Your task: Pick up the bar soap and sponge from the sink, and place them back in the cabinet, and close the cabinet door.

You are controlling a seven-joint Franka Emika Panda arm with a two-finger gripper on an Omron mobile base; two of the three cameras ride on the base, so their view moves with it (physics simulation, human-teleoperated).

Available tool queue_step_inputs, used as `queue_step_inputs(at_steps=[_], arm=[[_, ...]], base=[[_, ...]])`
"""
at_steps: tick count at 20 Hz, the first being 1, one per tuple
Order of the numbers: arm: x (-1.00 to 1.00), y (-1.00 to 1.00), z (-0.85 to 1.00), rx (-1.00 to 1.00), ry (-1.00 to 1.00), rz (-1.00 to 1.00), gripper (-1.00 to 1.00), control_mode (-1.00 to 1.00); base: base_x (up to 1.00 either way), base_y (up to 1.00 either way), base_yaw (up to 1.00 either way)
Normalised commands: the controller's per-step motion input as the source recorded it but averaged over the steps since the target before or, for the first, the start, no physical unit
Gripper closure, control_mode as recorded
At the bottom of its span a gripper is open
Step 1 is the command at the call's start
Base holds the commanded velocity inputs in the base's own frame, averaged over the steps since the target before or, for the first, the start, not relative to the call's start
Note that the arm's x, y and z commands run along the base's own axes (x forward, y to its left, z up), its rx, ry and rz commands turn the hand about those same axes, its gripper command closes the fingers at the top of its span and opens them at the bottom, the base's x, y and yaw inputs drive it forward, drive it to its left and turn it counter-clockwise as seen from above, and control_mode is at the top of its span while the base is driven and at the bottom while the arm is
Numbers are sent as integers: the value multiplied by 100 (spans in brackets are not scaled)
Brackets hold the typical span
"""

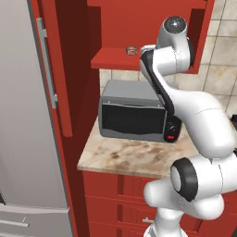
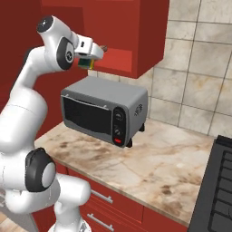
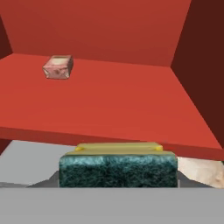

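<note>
While the fingers pinch the sponge at the bottom middle of the hand view, the red shelf of the cabinet lies just ahead and a bit higher. The sponge lies wide, side to side. The bar soap already sits on the shelf, upper left, well apart.

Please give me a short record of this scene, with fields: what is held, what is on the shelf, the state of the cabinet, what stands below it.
held: sponge, between the fingers of the gripper, in front of the shelf edge
on shelf: bar soap, lying flat
cabinet: cabinet open, red shelf exposed
below cabinet: grey toaster oven on the marble counter
</note>
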Motion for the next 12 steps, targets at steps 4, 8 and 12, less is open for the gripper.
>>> queue_step_inputs(at_steps=[4,8,12], arm=[[44,-11,0,0,0,-1,100,-100],[51,-7,0,0,0,-2,100,-100],[44,-13,0,0,0,-1,100,-100]], base=[[0,0,0],[0,0,0],[0,0,0]])
